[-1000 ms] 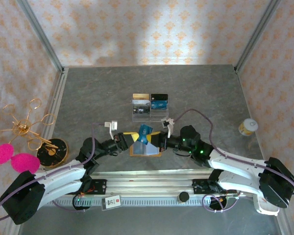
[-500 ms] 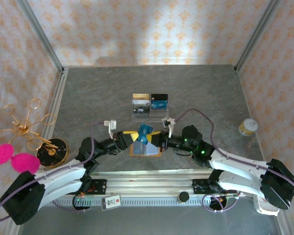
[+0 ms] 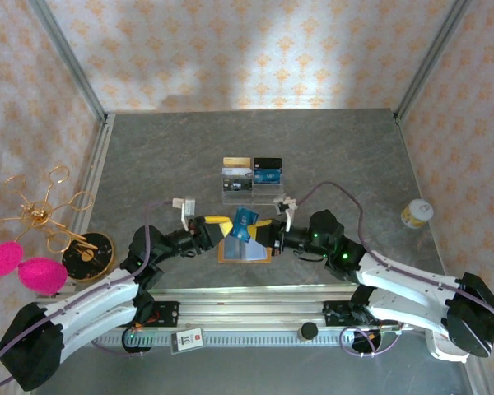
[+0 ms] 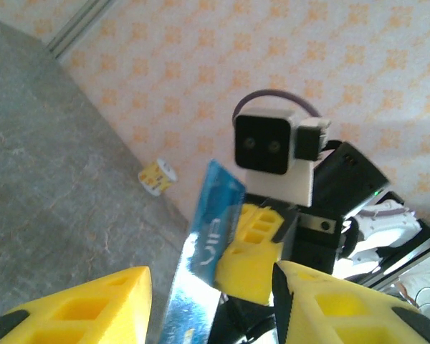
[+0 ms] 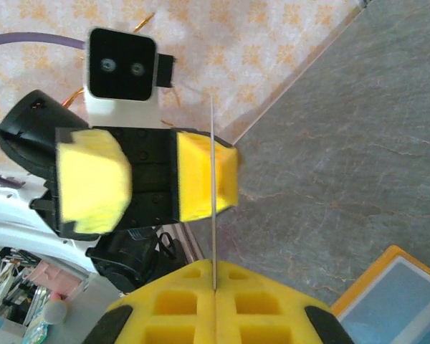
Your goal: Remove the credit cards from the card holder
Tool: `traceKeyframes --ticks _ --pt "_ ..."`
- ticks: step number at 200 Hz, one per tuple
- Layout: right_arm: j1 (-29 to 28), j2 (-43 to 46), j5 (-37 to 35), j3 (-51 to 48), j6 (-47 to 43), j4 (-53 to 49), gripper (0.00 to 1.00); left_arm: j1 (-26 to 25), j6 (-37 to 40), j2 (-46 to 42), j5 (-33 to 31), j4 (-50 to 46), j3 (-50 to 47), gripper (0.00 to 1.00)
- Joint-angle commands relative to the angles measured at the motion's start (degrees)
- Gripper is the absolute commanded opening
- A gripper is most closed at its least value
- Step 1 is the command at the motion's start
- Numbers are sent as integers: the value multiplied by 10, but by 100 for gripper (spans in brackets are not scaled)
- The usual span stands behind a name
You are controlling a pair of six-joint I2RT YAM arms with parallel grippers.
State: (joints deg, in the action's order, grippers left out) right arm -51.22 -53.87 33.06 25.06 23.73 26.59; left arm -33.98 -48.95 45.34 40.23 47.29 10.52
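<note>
Evidently mid-handover, the right hand (image 5: 215, 287) is clamped on the light blue card (image 4: 213, 222), holding it lifted over the open card holder (image 3: 244, 252), which lies flat on the surface (image 3: 148, 156) between the arms. The left hand (image 4: 209, 287) faces it, pads parted, likely to take the card's free end.

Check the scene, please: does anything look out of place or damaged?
Nothing looks spilled or damaged. Only the blue card is unusual: it stands tilted in the air above the open card holder, pinched by the right gripper, with the open left gripper around it.
</note>
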Motion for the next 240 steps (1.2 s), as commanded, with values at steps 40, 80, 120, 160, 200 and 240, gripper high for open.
traceKeyframes --ticks 40,80,120,160,200,240 --pt "-9 17 13 33 -20 -6 0 9 21 -2 44 21 26 43" --pt "-9 -6 -4 48 -20 10 0 9 -22 31 103 106 24 23" --pt "-8 -21 -46 56 -16 4 0 9 -17 33 106 96 25 9" --pt "-8 -4 -134 61 -18 -62 23 9 48 38 71 -7 70 0" --pt "-7 120 -342 27 -3 -215 30 8 184 111 34 -164 187 0" --pt "-3 218 -395 -9 32 -303 31 7 454 276 -7 -387 395 0"
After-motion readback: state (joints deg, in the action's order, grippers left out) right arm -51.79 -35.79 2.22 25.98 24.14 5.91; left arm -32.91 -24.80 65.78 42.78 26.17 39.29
